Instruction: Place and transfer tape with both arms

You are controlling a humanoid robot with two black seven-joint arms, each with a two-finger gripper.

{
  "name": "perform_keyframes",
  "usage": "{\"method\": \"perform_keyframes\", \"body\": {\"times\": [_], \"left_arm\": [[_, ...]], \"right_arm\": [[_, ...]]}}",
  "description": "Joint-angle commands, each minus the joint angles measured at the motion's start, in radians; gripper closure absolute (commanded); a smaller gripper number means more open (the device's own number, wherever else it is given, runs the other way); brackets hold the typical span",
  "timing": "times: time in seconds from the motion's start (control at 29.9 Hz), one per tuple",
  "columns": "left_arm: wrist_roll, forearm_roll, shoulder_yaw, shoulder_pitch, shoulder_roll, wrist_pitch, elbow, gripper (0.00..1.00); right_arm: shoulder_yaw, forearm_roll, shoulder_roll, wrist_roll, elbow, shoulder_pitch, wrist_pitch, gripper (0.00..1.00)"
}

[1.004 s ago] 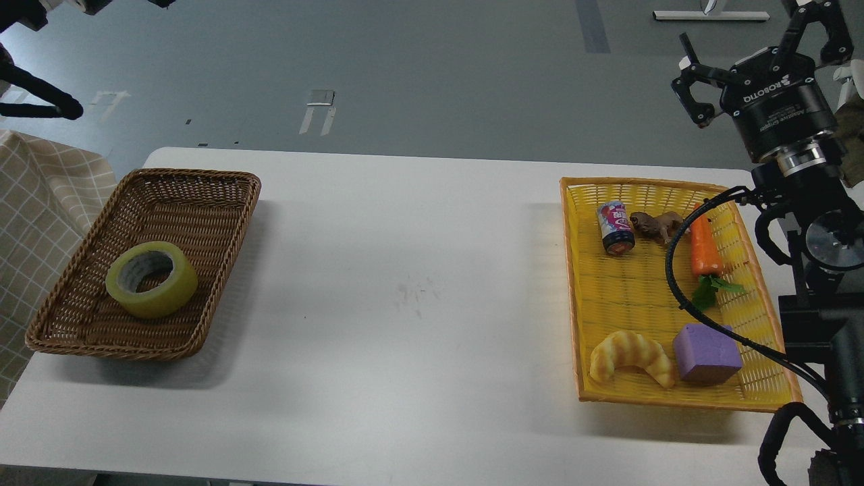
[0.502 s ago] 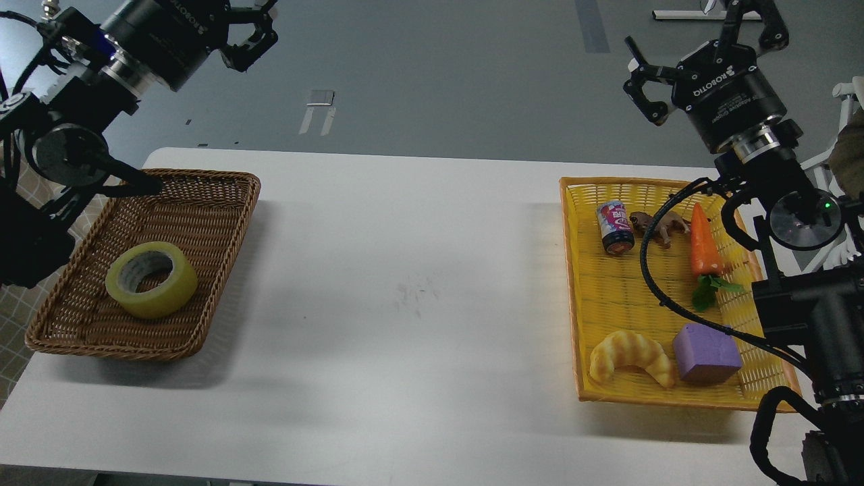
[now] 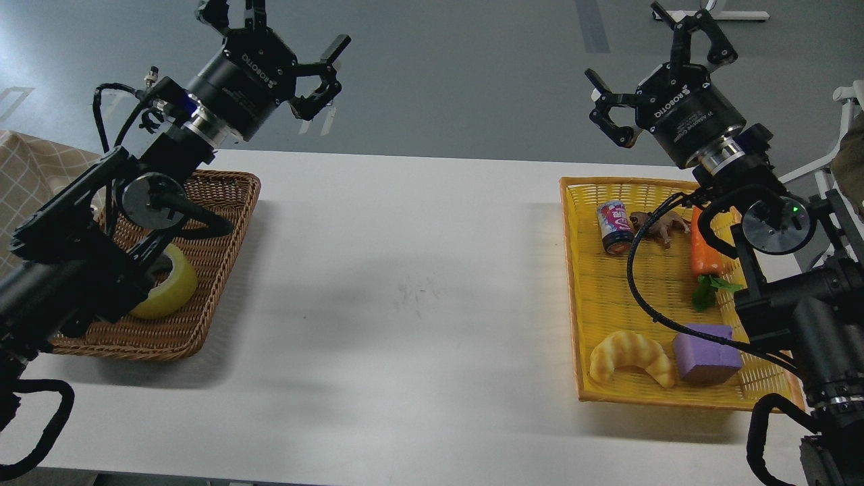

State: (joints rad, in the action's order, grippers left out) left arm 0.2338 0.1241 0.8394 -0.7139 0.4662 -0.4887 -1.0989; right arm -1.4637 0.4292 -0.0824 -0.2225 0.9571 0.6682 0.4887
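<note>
Our left gripper (image 3: 280, 40) hangs in the air above the far left corner of the white surface (image 3: 405, 283), its jaws spread wide and holding nothing. Our right gripper (image 3: 658, 64) hangs above the far right corner, its jaws likewise spread and empty. The tape (image 3: 169, 287) lies flat in the brown wicker basket (image 3: 216, 223) at the left edge of the surface, and our left arm (image 3: 101, 223) crosses in front of it and hides most of the roll. At the right edge sits a yellow basket (image 3: 631, 297) with a small can (image 3: 614, 228), a brown toy animal (image 3: 658, 225), a carrot (image 3: 703, 251), a croissant toy (image 3: 631, 356) and a purple block (image 3: 705, 354).
</note>
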Motion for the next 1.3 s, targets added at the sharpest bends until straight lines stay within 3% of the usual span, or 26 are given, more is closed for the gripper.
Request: {"method": "perform_keyframes", "body": {"times": [0.0, 0.54, 0.7, 1.27], "left_arm": [[-0.001, 0.000, 0.000, 0.031, -0.029, 0.000, 0.002, 0.02], [-0.004, -0.003, 0.023, 0.059, -0.047, 0.000, 0.004, 0.02], [-0.057, -0.001, 0.030, 0.059, -0.047, 0.000, 0.007, 0.02], [-0.060, -0.017, 0.086, 0.076, -0.051, 0.000, 0.004, 0.02]], "right_arm": [[0.000, 0.002, 0.003, 0.003, 0.000, -0.009, 0.000, 0.00], [-0.003, -0.001, 0.029, 0.009, 0.008, -0.027, 0.000, 0.00], [-0.004, -0.001, 0.030, 0.009, 0.011, -0.030, 0.000, 0.00], [-0.009, -0.006, 0.041, 0.009, 0.028, -0.030, 0.000, 0.00]]}}
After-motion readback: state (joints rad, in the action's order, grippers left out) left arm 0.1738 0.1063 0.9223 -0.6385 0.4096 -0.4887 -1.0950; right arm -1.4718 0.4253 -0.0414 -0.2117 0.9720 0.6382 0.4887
